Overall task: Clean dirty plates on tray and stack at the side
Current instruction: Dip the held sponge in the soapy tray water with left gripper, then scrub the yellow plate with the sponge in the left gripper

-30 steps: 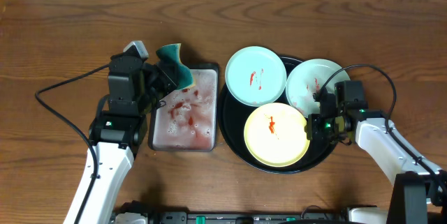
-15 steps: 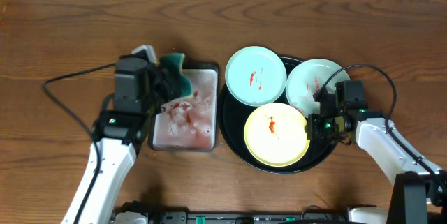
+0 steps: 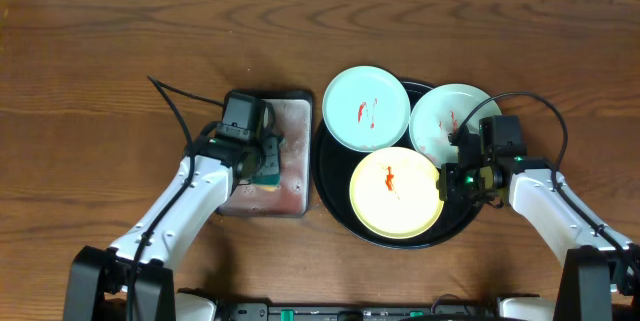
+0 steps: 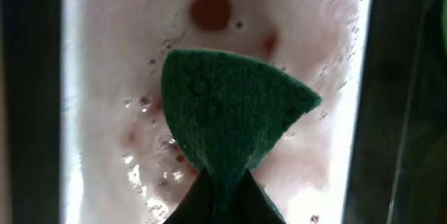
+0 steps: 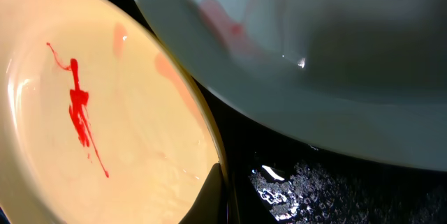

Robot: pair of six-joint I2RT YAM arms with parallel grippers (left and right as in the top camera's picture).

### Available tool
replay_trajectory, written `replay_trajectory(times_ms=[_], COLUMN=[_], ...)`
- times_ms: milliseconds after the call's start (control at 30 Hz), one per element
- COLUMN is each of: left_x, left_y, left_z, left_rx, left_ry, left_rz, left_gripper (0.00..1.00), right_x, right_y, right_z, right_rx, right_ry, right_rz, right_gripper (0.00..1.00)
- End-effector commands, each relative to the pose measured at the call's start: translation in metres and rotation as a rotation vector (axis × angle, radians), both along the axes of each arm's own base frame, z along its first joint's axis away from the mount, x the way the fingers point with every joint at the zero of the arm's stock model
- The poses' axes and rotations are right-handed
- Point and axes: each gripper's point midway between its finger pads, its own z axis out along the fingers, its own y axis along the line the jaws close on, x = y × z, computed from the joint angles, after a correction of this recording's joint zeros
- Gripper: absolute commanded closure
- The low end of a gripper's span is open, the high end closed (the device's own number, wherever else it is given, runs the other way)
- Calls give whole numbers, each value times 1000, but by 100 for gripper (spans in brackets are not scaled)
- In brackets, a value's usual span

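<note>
Three plates sit on the round black tray [image 3: 335, 201]: a mint-green plate [image 3: 366, 109] at its far left, a second mint-green plate [image 3: 440, 116] at its far right, and a pale yellow plate [image 3: 395, 191] in front. All carry red sauce smears. My right gripper [image 3: 447, 183] is shut on the yellow plate's right rim [image 5: 140, 112]; one dark finger shows on the plate's edge in the right wrist view. My left gripper [image 3: 262, 166] is shut on a green sponge [image 4: 230, 112] and holds it low over the pink soapy water in the silver tray [image 3: 295, 201].
The silver rectangular tray stands just left of the black tray, its water stained pink with red blobs [image 4: 211, 9]. Arm cables trail over the brown wood table [image 3: 100, 61] on both sides.
My left arm swung right and down, carrying the sponge from the silver tray's far left corner into the tray over the water. The right arm and plates have not moved.
</note>
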Motion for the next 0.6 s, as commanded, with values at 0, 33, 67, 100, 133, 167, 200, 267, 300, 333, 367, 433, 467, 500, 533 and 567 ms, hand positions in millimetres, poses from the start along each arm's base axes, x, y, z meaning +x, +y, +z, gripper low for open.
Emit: replay_trajectory(times_ms=[0,33,67,100,133,167,200,267,300,333,367,433,467,500,533,567], left_x=[26,26,27,26,26,26,25,22,20,17,14,6,1,-5,-9,-14], left_y=[-1,-1,-2,-4,-7,-11,-14,-22,-26,-34,-43,-72,-88,-106,-120,-136], left_z=[36,38,38,38,37,37,37,37,36,36,36,38,41,44,47,50], left_rx=[78,94,103,103,103,107,115,126,122,104,79,-10,-59,-111,-150,-189], left_ry=[-105,-110,-116,-117,-118,-121,-124,-123,-121,-118,-116,-114,-115,-119,-123,-130], left_rz=[-42,-42,-49,-57,-70,-91,-121,-171,-185,-208,-234,-310,-353,-398,-420,-433], left_gripper=[93,93,93,93,93,93,93,93,93,93,93,93,92,93,93,93], right_x=[6,6,6,6,6,6,6,6,6,5,5,5,5,5,5,5], right_y=[1,1,1,1,1,1,1,1,1,1,1,1,1,1,1,1], right_z=[3,3,3,3,3,3,3,3,3,3,3,3,3,3,3,3], right_rx=[-5,-5,-5,-5,-5,-5,-5,-5,-5,-5,-4,-5,-5,-5,-5,-5], right_ry=[-15,-14,-14,-14,-14,-14,-14,-12,-11,-11,-9,-8,-8,-8,-8,-7], right_rz=[1,1,1,1,1,1,1,1,1,1,2,2,2,2,2,2], right_gripper=[99,99,99,99,99,99,99,99,99,99,99,99,99,99,99,99])
